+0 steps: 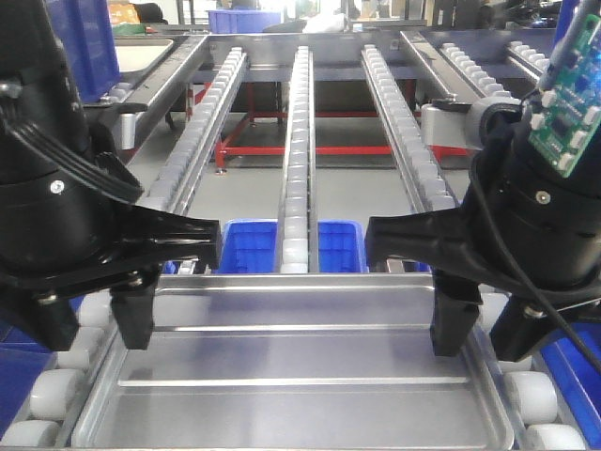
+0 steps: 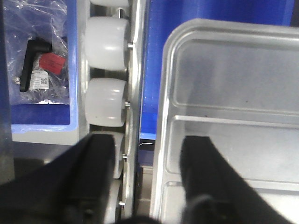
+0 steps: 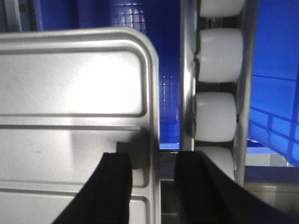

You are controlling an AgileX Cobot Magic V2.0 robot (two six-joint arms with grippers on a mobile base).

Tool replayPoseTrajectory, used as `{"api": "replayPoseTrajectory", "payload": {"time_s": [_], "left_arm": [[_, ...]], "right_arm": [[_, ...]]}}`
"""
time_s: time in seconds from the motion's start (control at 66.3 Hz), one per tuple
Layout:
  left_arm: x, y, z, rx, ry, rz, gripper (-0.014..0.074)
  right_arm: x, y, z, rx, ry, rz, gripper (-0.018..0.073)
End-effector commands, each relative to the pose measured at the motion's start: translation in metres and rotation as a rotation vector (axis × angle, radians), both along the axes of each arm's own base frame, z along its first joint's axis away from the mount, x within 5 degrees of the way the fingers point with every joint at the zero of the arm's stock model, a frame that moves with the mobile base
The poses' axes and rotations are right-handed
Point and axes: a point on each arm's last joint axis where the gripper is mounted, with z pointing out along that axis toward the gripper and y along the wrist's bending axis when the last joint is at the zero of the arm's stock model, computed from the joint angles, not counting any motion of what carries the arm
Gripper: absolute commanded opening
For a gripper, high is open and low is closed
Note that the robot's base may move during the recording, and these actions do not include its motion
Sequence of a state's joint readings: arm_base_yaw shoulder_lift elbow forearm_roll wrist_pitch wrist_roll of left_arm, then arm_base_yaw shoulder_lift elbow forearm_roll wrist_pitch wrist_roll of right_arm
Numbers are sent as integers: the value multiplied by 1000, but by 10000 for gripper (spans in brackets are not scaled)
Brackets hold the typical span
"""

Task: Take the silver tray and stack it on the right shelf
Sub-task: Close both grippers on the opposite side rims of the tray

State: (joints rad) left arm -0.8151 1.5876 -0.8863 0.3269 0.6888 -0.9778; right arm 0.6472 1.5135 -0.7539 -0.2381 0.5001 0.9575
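Note:
The silver tray (image 1: 300,376) is shiny with two long raised ribs and lies flat on big white rollers at the near edge. My left gripper (image 1: 94,324) is open and straddles the tray's left rim, with one finger inside the tray and one outside over the rollers. In the left wrist view the gripper (image 2: 149,182) has the rim of the tray (image 2: 233,93) between its jaws. My right gripper (image 1: 488,324) is open and straddles the right rim in the same way (image 3: 156,191), with the tray (image 3: 70,84) to its left. A sloped rack with lanes of small pale rollers (image 1: 297,160) rises straight ahead.
Big white rollers run along both sides of the tray (image 2: 106,44) (image 3: 215,116). Blue crates (image 1: 249,246) sit below the rack ahead. A blue bin holds a bagged black tool (image 2: 39,70). A red frame (image 1: 282,148) stands on the floor under the rack. More roller lanes lie at the back right (image 1: 460,61).

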Motion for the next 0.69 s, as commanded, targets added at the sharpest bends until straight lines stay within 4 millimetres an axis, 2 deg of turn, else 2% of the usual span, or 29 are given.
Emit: {"api": "replayPoseTrajectory", "payload": {"time_s": [0.0,0.121,0.678], "left_arm": [[2,-5,16,-46,-56,-17,153],[2,-5,16,-46,-56,-17,126],[4,-8,13,-65,-65,-27,132]], "right_arm": [[6,3,15,33,-81,27,350],[7,4,13,30,-79,30,350],[7,4,13,28,-77,30,350]]}}
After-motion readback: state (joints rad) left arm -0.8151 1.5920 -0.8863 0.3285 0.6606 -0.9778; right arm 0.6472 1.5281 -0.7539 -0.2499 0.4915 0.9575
